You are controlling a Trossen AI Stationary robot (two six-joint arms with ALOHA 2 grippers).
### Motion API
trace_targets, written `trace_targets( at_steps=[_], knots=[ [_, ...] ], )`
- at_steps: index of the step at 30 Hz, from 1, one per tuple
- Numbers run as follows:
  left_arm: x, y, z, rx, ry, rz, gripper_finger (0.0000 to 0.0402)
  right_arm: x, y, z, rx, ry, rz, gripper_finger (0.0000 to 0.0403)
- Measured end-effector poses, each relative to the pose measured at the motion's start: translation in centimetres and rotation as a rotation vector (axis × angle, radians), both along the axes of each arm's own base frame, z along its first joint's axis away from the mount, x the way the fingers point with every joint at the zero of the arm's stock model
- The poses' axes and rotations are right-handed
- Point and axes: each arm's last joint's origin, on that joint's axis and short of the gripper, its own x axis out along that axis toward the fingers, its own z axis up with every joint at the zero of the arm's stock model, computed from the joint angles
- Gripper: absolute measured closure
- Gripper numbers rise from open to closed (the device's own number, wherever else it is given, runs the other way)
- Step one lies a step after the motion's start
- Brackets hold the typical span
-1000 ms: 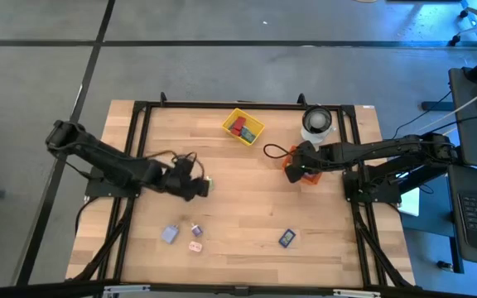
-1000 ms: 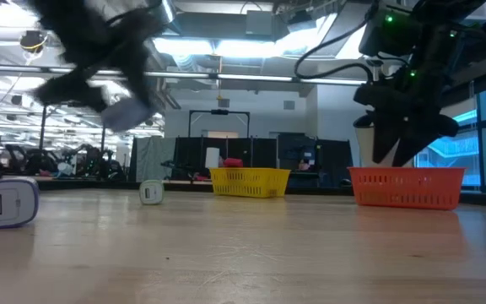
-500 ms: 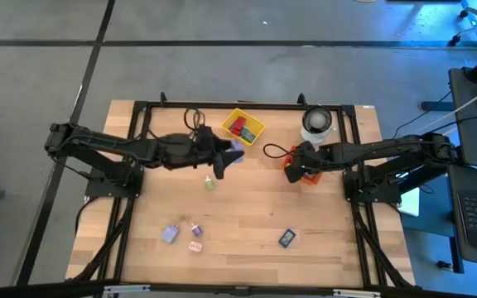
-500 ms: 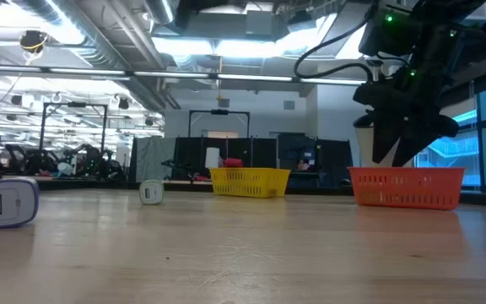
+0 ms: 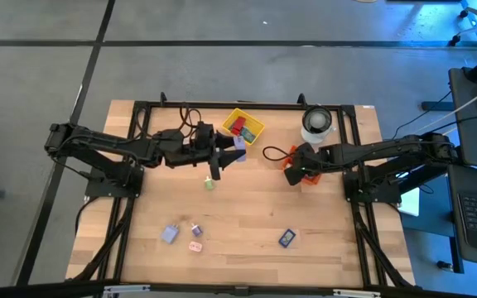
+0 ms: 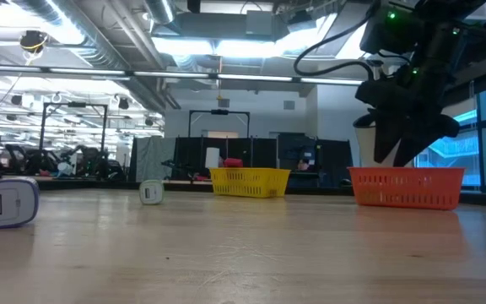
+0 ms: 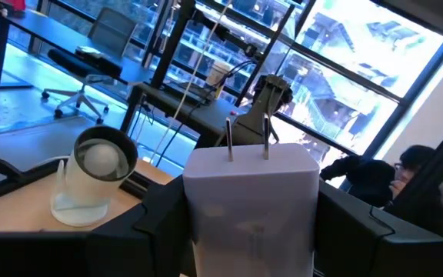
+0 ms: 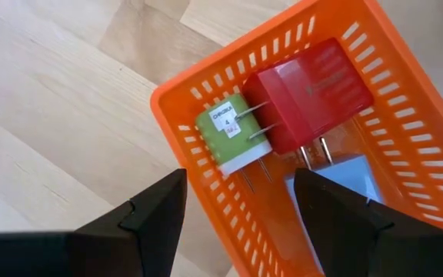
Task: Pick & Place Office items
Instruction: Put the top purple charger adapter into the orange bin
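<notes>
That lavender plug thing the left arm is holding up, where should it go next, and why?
Probably a handover to the right gripper and then a release into the orange bin. The left gripper is shut on the lavender plug and hangs just beside the yellow bin, which already holds red and teal pieces. The right gripper waits open over the orange bin.

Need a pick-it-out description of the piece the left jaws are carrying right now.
Find the yellow bin at the table's far edge in the high view. Just beside it hangs the left gripper, shut on a lavender plug block held off the table. Unlike the loose pieces lying on the wood, such as the small green one below it, this one is clamped between the jaws with two metal prongs showing.
</notes>
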Motion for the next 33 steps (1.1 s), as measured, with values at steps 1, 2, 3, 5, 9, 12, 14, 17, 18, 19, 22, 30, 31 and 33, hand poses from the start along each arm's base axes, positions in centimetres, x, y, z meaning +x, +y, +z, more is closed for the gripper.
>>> trace_targets(
  at_steps=[1, 2, 3, 5, 9, 12, 14, 17, 18, 19, 22, 30, 31, 33],
  knots=[
    [0.0, 0.0, 0.0, 0.0, 0.0, 0.0, 0.0187, 0.0, 0.0, 0.0, 0.0, -0.002, -0.001, 0.016],
    [0.0, 0.0, 0.0, 0.0, 0.0, 0.0, 0.0187, 0.0, 0.0, 0.0, 0.002, -0.005, -0.006, 0.016],
    [0.0, 0.0, 0.0, 0.0, 0.0, 0.0, 0.0187, 0.1, 0.0, 0.0, 0.004, -0.013, -0.012, 0.016],
    [0.0, 0.0, 0.0, 0.005, 0.001, 0.0, 0.0187, 0.3, 0.0, 0.1, 0.009, -0.042, -0.021, 0.016],
    [0.0, 0.0, -0.2, 0.013, 0.026, 0.001, 0.0187, 1.3, 0.4, 0.7, 0.004, -0.147, 0.023, 0.016],
    [0.0, 0.0, -0.4, 0.014, 0.048, 0.001, 0.0187, 2.5, 0.9, 2.2, -0.022, -0.248, 0.099, 0.016],
    [0.0, 0.0, -0.7, 0.015, 0.071, 0.01, 0.0187, 3.3, 1.2, 3.5, -0.065, -0.294, 0.153, 0.016],
    [0.0, 0.1, -0.8, 0.014, 0.082, 0.051, 0.0187, 4.2, 1.6, 5.9, -0.16, -0.346, 0.222, 0.016],
    [0.0, 0.2, -0.8, 0.012, 0.081, 0.078, 0.0187, 4.4, 1.7, 6.6, -0.192, -0.361, 0.243, 0.016],
    [-0.1, 0.3, -0.7, 0.007, 0.077, 0.114, 0.0187, 4.6, 1.8, 7.3, -0.223, -0.372, 0.265, 0.016],
    [-0.2, 0.7, -0.4, -0.023, 0.04, 0.262, 0.0187, 5.1, 2.4, 9.5, -0.311, -0.407, 0.335, 0.016],
    [-0.8, 2.0, 2.0, -0.102, -0.232, 0.413, 0.0187, 5.9, 4.4, 15.1, -0.723, -0.479, 0.479, 0.016],
    [-0.9, 2.2, 2.4, -0.11, -0.28, 0.394, 0.0187, 6.1, 4.6, 15.7, -0.786, -0.489, 0.504, 0.016],
    [-1.1, 2.5, 3.1, -0.132, -0.368, 0.344, 0.0187, 6.3, 5.1, 16.8, -0.915, -0.52, 0.571, 0.016]
  ],
)
